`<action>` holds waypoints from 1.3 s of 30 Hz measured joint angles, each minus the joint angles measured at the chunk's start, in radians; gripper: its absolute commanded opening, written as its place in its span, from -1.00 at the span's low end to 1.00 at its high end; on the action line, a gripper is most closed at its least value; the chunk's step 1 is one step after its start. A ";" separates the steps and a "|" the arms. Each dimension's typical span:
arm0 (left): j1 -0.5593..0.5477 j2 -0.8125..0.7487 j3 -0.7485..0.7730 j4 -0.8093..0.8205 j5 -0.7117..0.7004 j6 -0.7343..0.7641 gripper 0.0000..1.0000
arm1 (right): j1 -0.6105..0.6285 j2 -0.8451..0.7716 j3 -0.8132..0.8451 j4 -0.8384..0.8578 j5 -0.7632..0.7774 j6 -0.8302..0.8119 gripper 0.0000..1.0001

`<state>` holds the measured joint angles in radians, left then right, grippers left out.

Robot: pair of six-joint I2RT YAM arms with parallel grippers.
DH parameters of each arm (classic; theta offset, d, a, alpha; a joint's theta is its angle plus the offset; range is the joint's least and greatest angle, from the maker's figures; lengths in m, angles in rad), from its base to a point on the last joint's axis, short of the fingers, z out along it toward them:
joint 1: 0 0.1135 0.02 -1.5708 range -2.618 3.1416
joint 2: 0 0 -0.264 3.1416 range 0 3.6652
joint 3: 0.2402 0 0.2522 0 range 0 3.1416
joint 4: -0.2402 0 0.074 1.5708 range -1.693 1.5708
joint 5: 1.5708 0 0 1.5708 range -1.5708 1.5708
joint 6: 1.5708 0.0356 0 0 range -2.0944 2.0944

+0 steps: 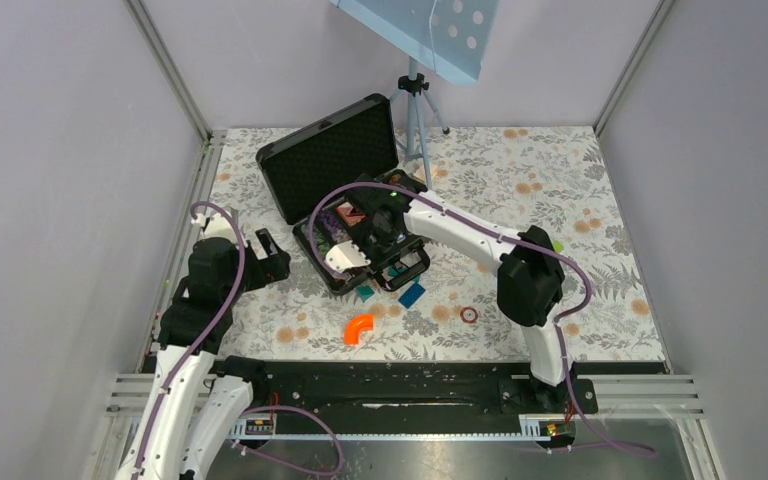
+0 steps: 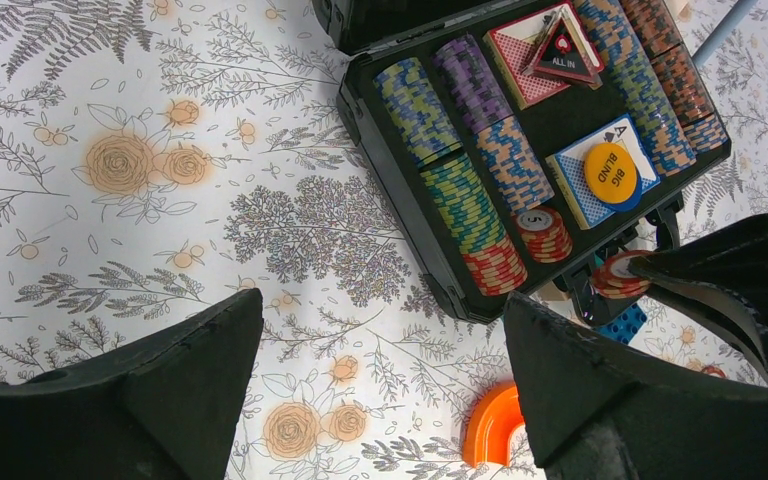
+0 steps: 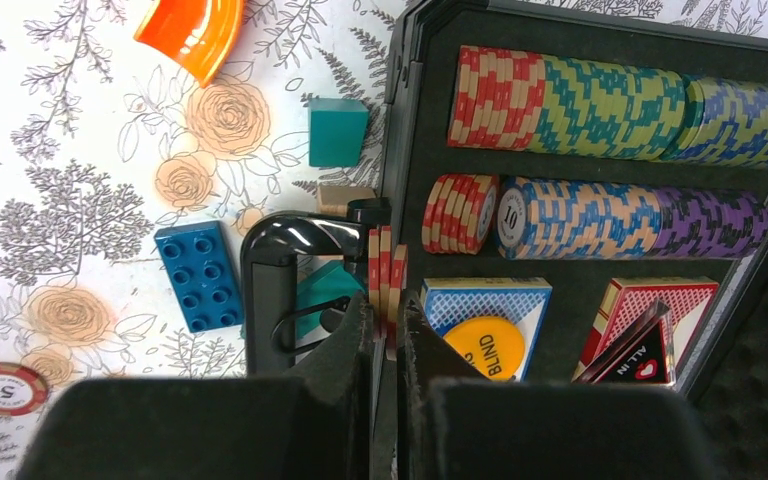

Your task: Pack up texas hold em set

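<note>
Honestly, nearly packed: one loose chip (image 1: 469,315) lies in front of the case (image 1: 330,160), with the left gripper (image 2: 382,310) open off to its left. At the case's front edge the right gripper (image 3: 387,320) pinches a few chips (image 3: 385,265); lid not shut yet.

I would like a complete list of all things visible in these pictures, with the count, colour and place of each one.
briefcase: one, black, open, mid-table
chip rows: several, striped in many colours, inside the briefcase
red deck: one, inside the briefcase
blue deck: one, beside the red deck
BIG BLIND button: one, yellow, on the blue deck
ALL IN marker: one, black and red, on the red deck
loose chip: one, red-white, on the table
held chips: few, red-white, at the briefcase's front edge
orange curved piece: one, on the table
blue block: one, near the handle
teal blocks: two, beside the briefcase
tripod: one, grey, behind the briefcase
left gripper: open, empty
right gripper: shut on the held chips
</note>
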<state>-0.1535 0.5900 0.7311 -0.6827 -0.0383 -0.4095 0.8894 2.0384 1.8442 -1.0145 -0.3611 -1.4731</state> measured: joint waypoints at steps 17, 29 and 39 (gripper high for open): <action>0.000 0.000 -0.001 0.004 0.000 0.002 0.79 | 0.009 0.064 0.056 0.003 0.001 -0.009 -1.00; 0.000 0.000 -0.003 0.004 0.001 0.003 0.79 | 0.010 0.078 0.057 0.019 0.001 -0.008 -1.00; 0.000 0.000 -0.005 0.005 0.001 0.003 0.79 | 0.010 0.078 0.056 0.076 0.008 -0.003 -1.00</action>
<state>-0.1535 0.5900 0.7261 -0.6781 -0.0372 -0.4068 0.8989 2.1162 1.9003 -0.9386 -0.3527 -1.4765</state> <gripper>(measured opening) 0.894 0.067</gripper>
